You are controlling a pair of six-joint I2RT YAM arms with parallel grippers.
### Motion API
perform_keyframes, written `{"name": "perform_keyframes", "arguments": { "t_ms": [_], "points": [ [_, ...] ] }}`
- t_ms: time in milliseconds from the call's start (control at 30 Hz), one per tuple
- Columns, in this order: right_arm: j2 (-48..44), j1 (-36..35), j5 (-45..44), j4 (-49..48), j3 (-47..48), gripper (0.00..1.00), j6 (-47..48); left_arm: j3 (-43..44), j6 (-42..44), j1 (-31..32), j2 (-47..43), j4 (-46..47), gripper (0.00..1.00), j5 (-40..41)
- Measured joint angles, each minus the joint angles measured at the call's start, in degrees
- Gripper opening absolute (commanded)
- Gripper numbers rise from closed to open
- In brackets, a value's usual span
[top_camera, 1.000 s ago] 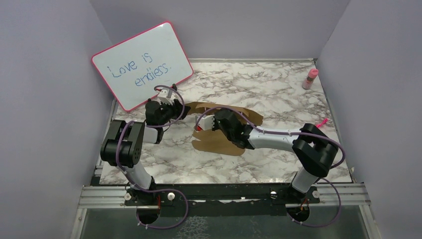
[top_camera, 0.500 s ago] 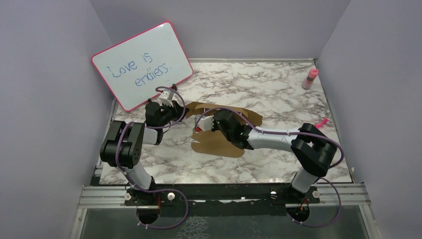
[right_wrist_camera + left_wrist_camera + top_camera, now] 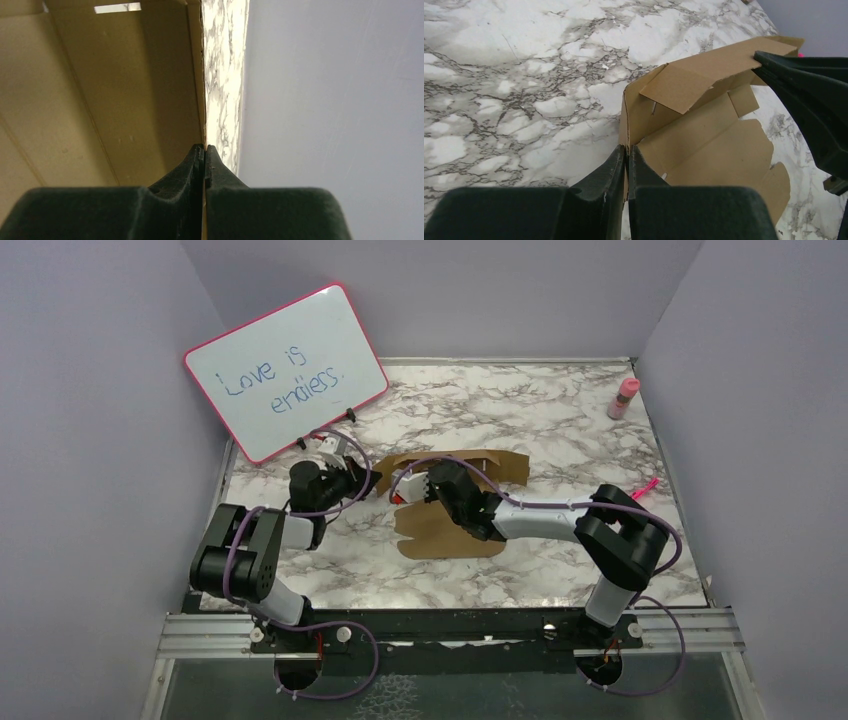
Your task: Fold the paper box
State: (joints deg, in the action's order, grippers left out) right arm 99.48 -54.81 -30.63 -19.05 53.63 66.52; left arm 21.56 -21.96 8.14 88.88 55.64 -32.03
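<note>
Now that the left gripper (image 3: 626,150) has been shut on the paper box (image 3: 704,145) wall, lower centre, alongside the right gripper (image 3: 204,149) clamped on another edge, folding is judged ready to proceed.

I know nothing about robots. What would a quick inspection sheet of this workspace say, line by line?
Surface: marble-patterned table.
Job's things: brown paper box, partly folded, several walls and flaps raised, the rest lying open.
Clutter: whiteboard with writing, propped at far left; pink bottle in the far right corner; small pink item at the right edge.
Grippers: left pincer shut on a box edge; right pincer shut on another box edge.
Cables: purple cables looped along both arms.
Surroundings: plain lilac walls on three sides.
</note>
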Motion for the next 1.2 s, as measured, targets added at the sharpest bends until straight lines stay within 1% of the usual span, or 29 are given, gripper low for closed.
{"name": "perform_keyframes", "arguments": {
  "t_ms": [267,467,667,800,1000,1200],
  "points": [
    [0.0,0.0,-1.95,-4.5,-0.92,0.06,2.54,-3.32,-2.8,3.69,-4.07,0.0,0.07,2.89],
    [0.42,0.0,-2.21,-12.26,-3.39,0.08,6.08,-2.56,-3.52,5.2,-4.2,-0.33,0.07,6.32],
    [2.23,0.2,-2.27,-20.92,-3.93,0.08,8.72,4.09,-0.96,5.18,-3.08,-1.27,0.07,10.54],
    [4.22,0.33,-2.25,-26.91,-3.98,0.08,10.36,6.14,1.49,5.16,-1.88,-1.29,0.07,12.15],
    [8.96,0.42,-2.25,-35.47,-5.9,0.09,13.6,6.71,3.72,5.55,0.46,-1.31,0.07,13.44],
    [10.88,0.48,-3.1,-40.24,-8.22,0.1,16.09,4.98,4.66,9.86,1.73,-1.38,0.07,16.24]
  ]
}}
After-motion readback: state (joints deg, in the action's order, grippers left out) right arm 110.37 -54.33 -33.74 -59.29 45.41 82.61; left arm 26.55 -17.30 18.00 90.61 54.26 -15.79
